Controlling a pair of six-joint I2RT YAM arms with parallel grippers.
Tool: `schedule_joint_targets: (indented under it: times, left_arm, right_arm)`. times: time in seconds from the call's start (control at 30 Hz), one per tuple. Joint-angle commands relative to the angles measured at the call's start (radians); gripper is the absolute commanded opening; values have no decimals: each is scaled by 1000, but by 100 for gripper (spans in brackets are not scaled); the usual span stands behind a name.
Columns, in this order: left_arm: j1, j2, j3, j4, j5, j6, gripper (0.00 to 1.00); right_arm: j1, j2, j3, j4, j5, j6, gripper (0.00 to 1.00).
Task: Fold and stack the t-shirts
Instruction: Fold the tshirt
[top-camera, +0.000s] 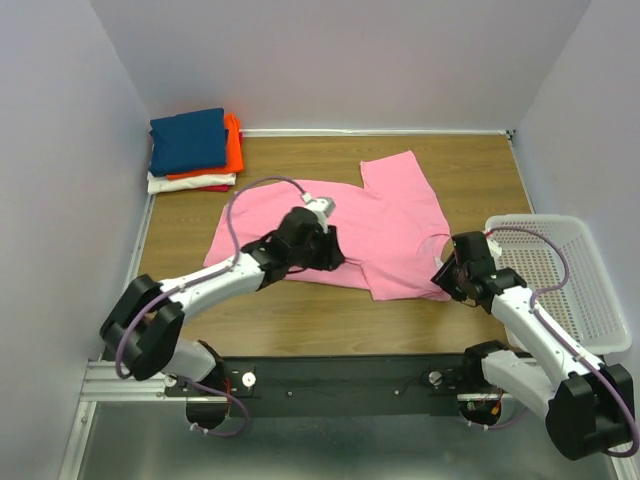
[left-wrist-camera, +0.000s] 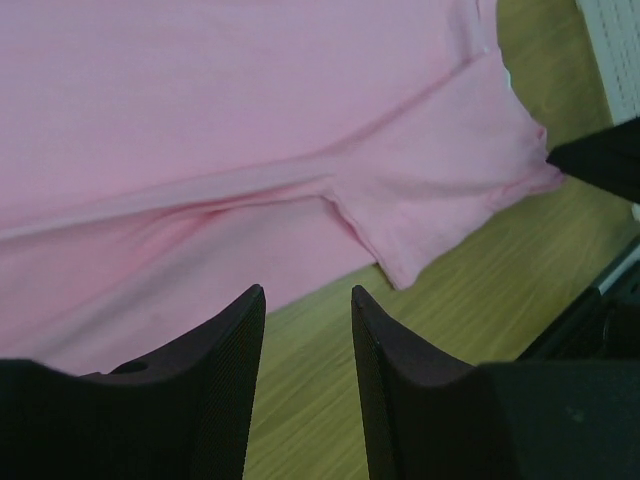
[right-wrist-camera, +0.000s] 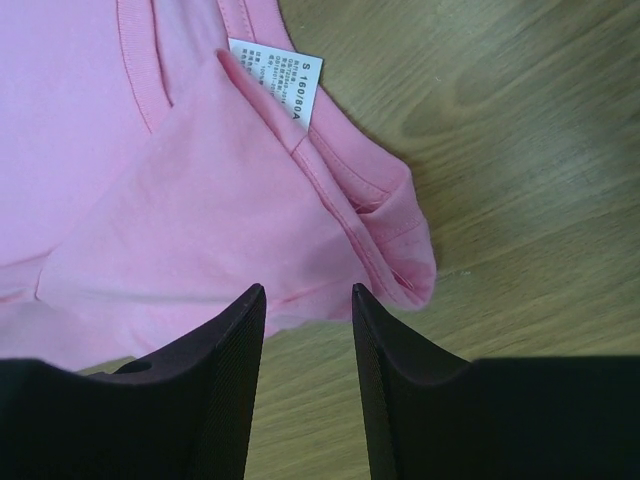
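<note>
On the table (top-camera: 330, 340), one pink t-shirt (top-camera: 390, 230), four folded shirts (top-camera: 190, 150).

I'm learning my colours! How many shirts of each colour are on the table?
Pink shirt: 1
Blue shirt: 1
Orange shirt: 1
White shirt: 1
Red shirt: 1
Total: 5 shirts

A small white tag (right-wrist-camera: 280, 80) sewn at the neck seam of the pink t-shirt (right-wrist-camera: 200, 210) carries the size mark "S 160/80A" along one edge. The finer printed lines beside it on the tag are too small to read.
</note>
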Motion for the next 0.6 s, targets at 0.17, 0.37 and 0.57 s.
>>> schedule_joint_targets:
  times: [0.17,0.37,0.57]
  left_arm:
    - [-226,254,152,72,22,-31,48]
    - [-292,372,224,55,14,-24,48]
    - [-313,422,262,-10,-52,-11,49]
  right_arm:
    - [3,-14,-32,-7,52,54,46]
    - [5,-26,-48,-15,49,65,45]
    - [5,-32,-43,-27,49,73,45]
